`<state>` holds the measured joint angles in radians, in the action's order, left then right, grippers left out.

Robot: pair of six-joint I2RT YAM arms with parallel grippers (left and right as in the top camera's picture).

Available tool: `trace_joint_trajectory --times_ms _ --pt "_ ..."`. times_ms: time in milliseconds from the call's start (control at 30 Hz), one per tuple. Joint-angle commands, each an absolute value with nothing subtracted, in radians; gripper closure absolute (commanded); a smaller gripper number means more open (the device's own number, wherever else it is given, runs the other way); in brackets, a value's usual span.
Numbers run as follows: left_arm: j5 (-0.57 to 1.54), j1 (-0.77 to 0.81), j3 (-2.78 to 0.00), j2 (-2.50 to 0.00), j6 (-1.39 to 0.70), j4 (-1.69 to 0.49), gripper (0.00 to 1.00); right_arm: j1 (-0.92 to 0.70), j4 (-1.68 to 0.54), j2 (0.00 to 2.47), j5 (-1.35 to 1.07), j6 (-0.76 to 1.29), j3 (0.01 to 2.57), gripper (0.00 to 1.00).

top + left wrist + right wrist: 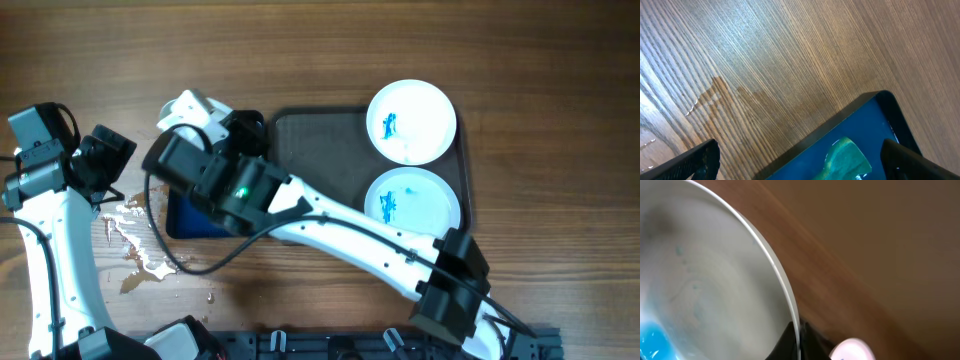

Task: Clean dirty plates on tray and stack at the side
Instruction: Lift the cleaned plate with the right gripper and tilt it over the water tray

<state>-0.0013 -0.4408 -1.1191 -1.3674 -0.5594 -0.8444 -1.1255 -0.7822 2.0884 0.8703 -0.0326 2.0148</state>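
Right gripper (796, 337) clenched on the rim of a dirty plate (715, 280) with blue wash on its face, held at the left end of the tray (320, 130). Second plate (411, 122) and third plate (412, 200) lie in the tray. Left gripper (802, 162) released, above the green sponge (845, 157) in the blue tray (880, 112). Suggest: hold the rim firm, take the sponge mid-body, and wipe over the blue tray so drips miss the tabletop (790, 50).

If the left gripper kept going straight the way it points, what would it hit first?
Probably the blue tray with the green sponge, which sits between the fingers of the open left gripper; depth is unclear, so it may touch the table first.
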Motion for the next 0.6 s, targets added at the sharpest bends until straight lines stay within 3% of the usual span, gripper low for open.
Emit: trace_joint_trajectory --times_ms 0,233,567 --pt "0.010 -0.448 -1.119 -1.373 -0.566 -0.844 0.00 -1.156 -0.718 2.107 1.021 -0.213 2.040 0.95" --pt "0.010 -0.448 -1.119 -1.373 -0.566 -0.844 0.00 -1.198 -0.614 2.156 1.043 -0.558 2.034 0.95" --pt "0.010 -0.447 -1.119 -1.373 -0.566 -0.845 0.00 -1.203 -0.602 2.170 1.055 -0.630 2.034 0.95"
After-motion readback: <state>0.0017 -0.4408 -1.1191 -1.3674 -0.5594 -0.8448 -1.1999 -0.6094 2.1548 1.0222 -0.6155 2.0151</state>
